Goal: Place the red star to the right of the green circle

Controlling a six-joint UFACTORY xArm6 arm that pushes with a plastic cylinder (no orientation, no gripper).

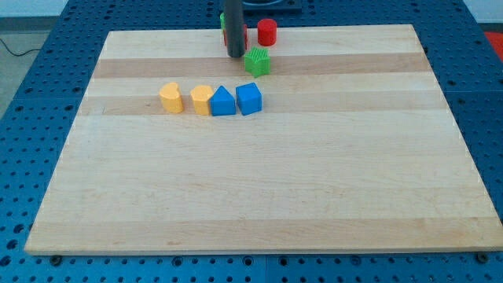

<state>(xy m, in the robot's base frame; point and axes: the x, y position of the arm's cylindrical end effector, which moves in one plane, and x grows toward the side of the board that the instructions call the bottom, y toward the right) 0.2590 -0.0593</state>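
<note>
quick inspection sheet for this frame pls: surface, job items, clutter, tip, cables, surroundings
Surface: pale wooden board lying flat; no damage seen.
Job's things: a red block and a bit of green show behind the rod at the view's top; mostly hidden, so shapes cannot be told and neither star nor circle is confirmed.
Clutter: red cylinder, green star, yellow block, second yellow block, blue triangular block, blue cube; the last three sit in a touching row.
Grippers: none fitted; my tip rests just left of the green star.
Cables: one dark cable at the view's top left.
Surroundings: blue perforated table around the board.
</note>
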